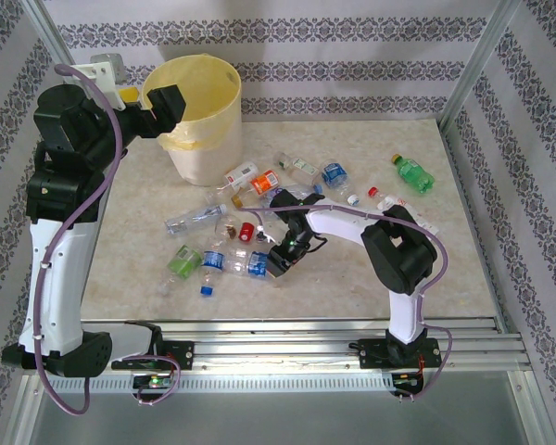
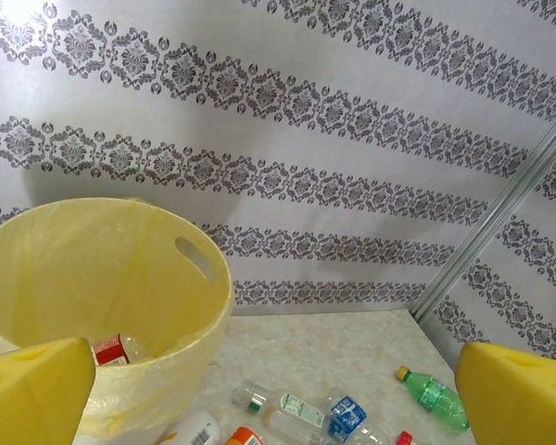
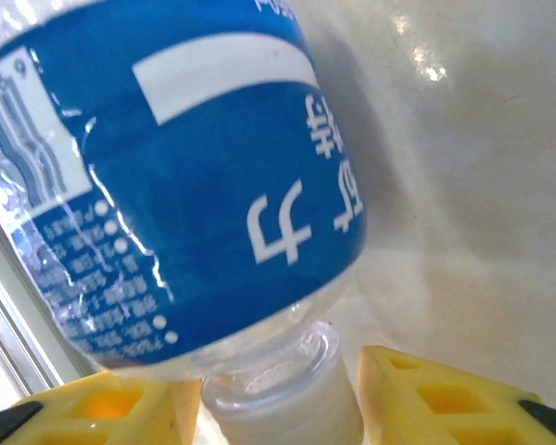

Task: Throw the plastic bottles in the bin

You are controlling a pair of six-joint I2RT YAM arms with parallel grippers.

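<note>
1. Right wrist view: the right end effector (image 3: 278, 413) has a yellow pad on either side of the white cap (image 3: 287, 425) of a blue-labelled bottle (image 3: 213, 185). I cannot tell whether the pads are already pinching it.
2. The cap and neck give only a small, rounded hold, so the bottle could pivot or slip out during a lift.
3. Other plastic bottles (image 1: 224, 261) lie just beside it, between the middle of the bench (image 1: 445, 269) and its near edge. A lift here could knock or roll them.
4. The left end effector (image 2: 276, 394) hangs beside the bin (image 2: 204, 278) at the far left corner, jaws wide apart and holding nothing. Carrying a bottle there could crowd the two arms.
5. The bottle lies on its side. Its body is clear, thin and crinkled, probably light and easily crushed, with a blue wrap label carrying white script and a barcode.
6. More bottles are scattered across the middle of the bench, a green one (image 1: 412, 173) lies towards the far right corner, and a red-labelled one (image 2: 111, 349) is already in the bin.
</note>
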